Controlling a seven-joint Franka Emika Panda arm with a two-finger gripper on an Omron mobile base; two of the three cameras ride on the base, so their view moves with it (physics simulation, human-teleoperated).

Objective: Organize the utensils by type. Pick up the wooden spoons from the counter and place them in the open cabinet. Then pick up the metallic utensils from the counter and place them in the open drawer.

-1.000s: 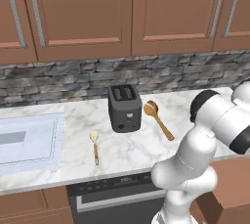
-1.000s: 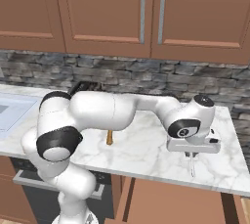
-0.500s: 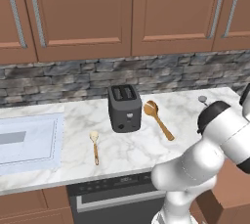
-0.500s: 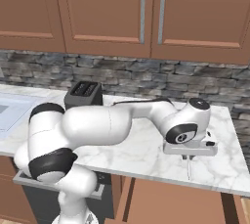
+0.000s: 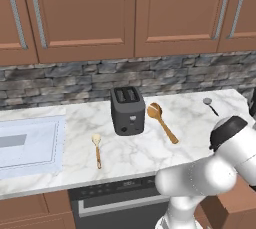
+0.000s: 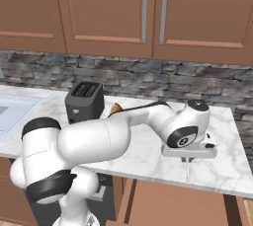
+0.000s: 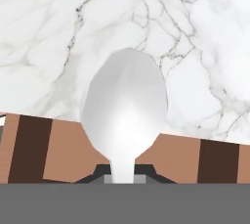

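Wooden spoons lie on the counter (image 5: 150, 143) — the golden-brown spoon (image 5: 161, 120) just to the right of the dark toaster (image 5: 127, 110), its round bowl near the toaster and its handle running toward the front edge. The shorter spoon (image 5: 96, 149) with the pale bowl lies in front of the toaster, to its left, well apart from the first one. A small metallic utensil (image 5: 210, 105) rests far to the right, near the stone backsplash.

The gripper (image 6: 188, 157) hangs over the front right part of the counter, and a thin metal spoon (image 6: 188, 169) points down from it. In the hand view the spoon's shiny bowl (image 7: 125, 105) stands up from between the fingers — they are closed on its handle. Behind it are the marble and the open brown drawer below the counter edge. The wall cabinets (image 5: 130, 13) above are closed in both base views.
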